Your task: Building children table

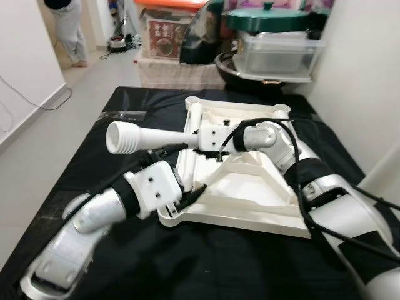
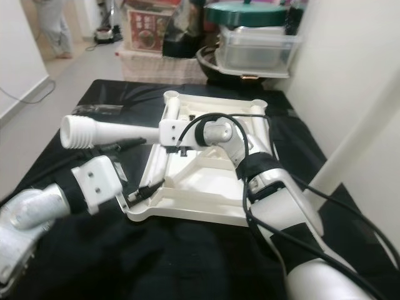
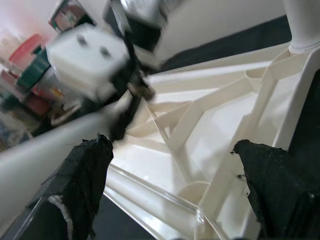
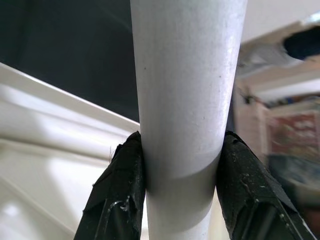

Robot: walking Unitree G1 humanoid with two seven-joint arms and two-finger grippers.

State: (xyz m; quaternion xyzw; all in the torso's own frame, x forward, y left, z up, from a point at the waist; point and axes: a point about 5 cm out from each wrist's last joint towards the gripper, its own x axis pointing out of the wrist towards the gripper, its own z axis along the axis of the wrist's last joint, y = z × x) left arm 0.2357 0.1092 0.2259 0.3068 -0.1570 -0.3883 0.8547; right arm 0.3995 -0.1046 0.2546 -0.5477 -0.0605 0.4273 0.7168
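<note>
A white plastic table top (image 1: 250, 187) lies upside down on a black cloth, ribs facing up. My right gripper (image 1: 190, 144) is shut on a white table leg (image 1: 144, 139), which it holds level above the top's left edge with the ribbed end pointing left. In the right wrist view both fingers (image 4: 120, 195) press against the leg (image 4: 187, 100). My left gripper (image 1: 194, 190) is open at the top's near left corner, its fingers (image 3: 82, 175) spread wide over the ribs (image 3: 220, 115). Another white leg (image 1: 194, 107) stands at the near right corner.
The black cloth (image 1: 125, 262) covers a raised table around the table top. Behind it stand boxes, a clear plastic bin (image 1: 275, 53) and a green pot lid (image 1: 269, 19). A white wall (image 1: 362, 75) runs along the right. A person (image 1: 69, 31) stands in the hallway, far left.
</note>
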